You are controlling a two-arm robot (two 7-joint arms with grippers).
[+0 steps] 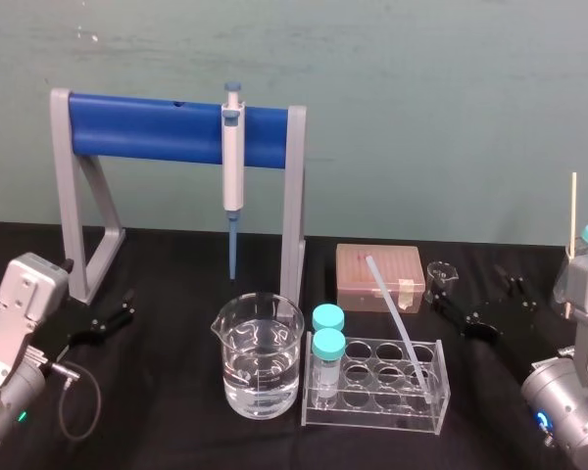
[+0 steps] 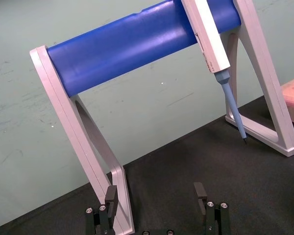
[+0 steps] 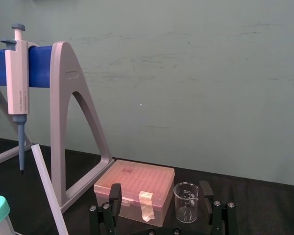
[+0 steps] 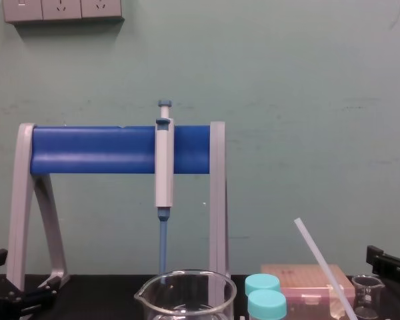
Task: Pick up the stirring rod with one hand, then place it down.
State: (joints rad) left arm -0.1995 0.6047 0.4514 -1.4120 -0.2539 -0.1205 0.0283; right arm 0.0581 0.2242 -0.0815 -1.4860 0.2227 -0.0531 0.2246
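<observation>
The stirring rod (image 1: 397, 323), thin and whitish, leans in the clear tube rack (image 1: 372, 389), its top tilted back and to the left. It also crosses the right wrist view as the stirring rod (image 3: 49, 193) and rises in the chest view (image 4: 323, 263). My right gripper (image 1: 490, 308) sits open on the table to the right of the rack, apart from the rod, with nothing between its fingers (image 3: 115, 193). My left gripper (image 1: 122, 308) rests open at the far left by the stand's foot, its jaws wide in the left wrist view (image 2: 156, 195).
A large beaker of water (image 1: 259, 357) stands left of the rack, which holds two teal-capped tubes (image 1: 327, 345). Behind are a pink tip box (image 1: 379, 277), a small beaker (image 1: 441, 272) and a grey-and-blue stand (image 1: 167, 127) holding a pipette (image 1: 233, 162). A wooden stick (image 1: 572, 235) stands far right.
</observation>
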